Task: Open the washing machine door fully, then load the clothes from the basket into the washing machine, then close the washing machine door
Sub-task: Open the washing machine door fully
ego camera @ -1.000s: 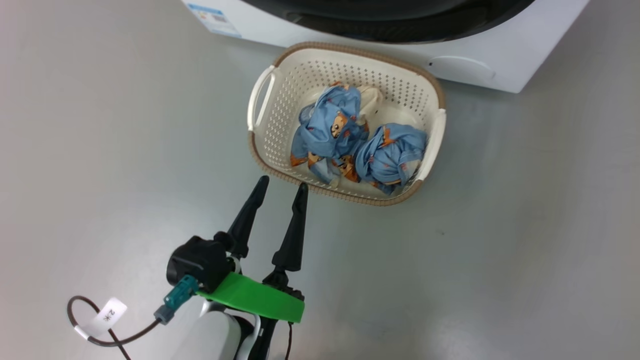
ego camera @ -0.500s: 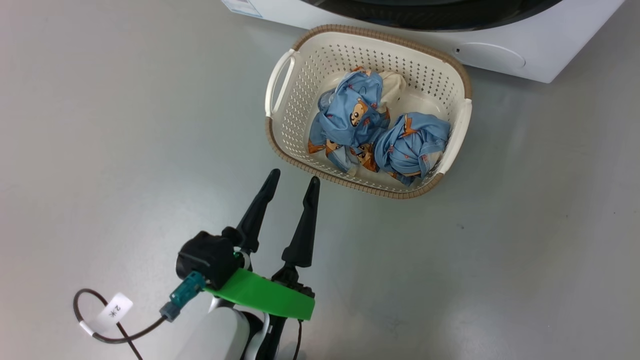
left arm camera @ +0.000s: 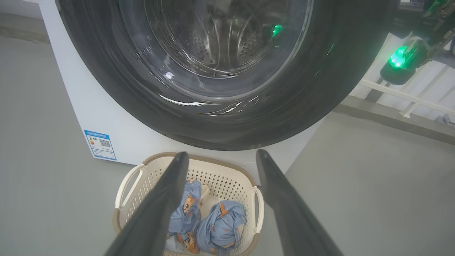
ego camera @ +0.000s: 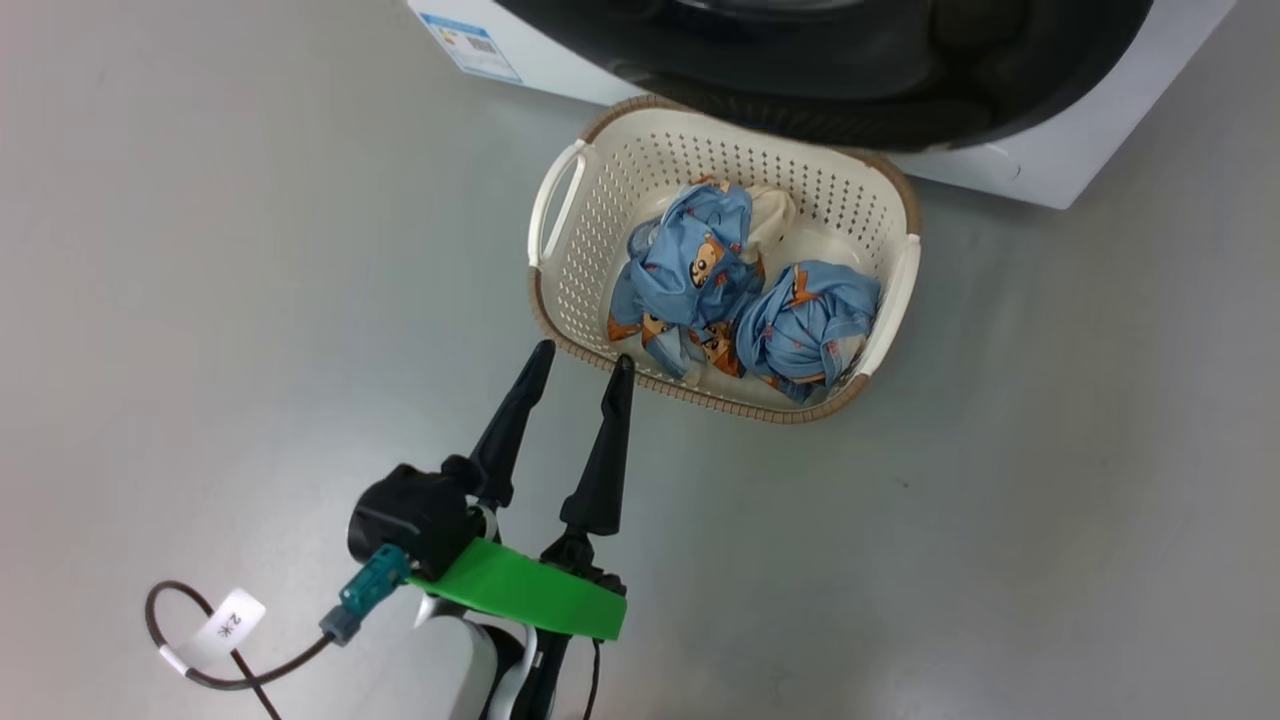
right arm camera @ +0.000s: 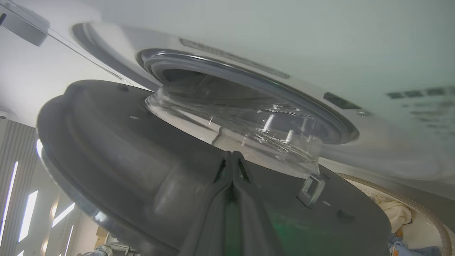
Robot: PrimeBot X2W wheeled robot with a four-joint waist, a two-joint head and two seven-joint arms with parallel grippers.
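Two bundles of clothes (ego camera: 692,268): both in the basket (ego camera: 742,408), touching each other. Light blue with an orange-brown cartoon print. A cream bit of fabric shows behind the left one.
Basket: upright on the grey floor (ego camera: 250,250), right in front of the washing machine (ego camera: 1050,160). In the head view the door's lower edge overlaps its far rim.
Washing machine door (ego camera: 850,95): partly open, not fully. Glossy black ring swung out from the white front.
Glass bowl (right arm camera: 245,131): clear, bulging from the door's inner face, pulled out of the machine's opening in the right wrist view.
Drum (left arm camera: 220,39): perforated steel, seen through the door glass in the left wrist view.
Label sticker (ego camera: 465,42): blue, at the machine's lower corner on the robot's left.
Left gripper (ego camera: 581,356): fingers spread wide, holding nothing. Over the floor, tips at the basket's near rim, right tip overlapping the rim in the head view. Left wrist view looks between the fingers at the basket and the door.
Right gripper (right arm camera: 231,153): fingers pressed together, nothing between them. They run along the door's inner face, with the tips at the base of the glass bowl. Contact with the door: cannot tell.
Door latch (right arm camera: 310,188): pale hook on the inner face, just right of the right gripper's tips.
Cable (ego camera: 190,670): dark loop with a white tag, beside the left arm.
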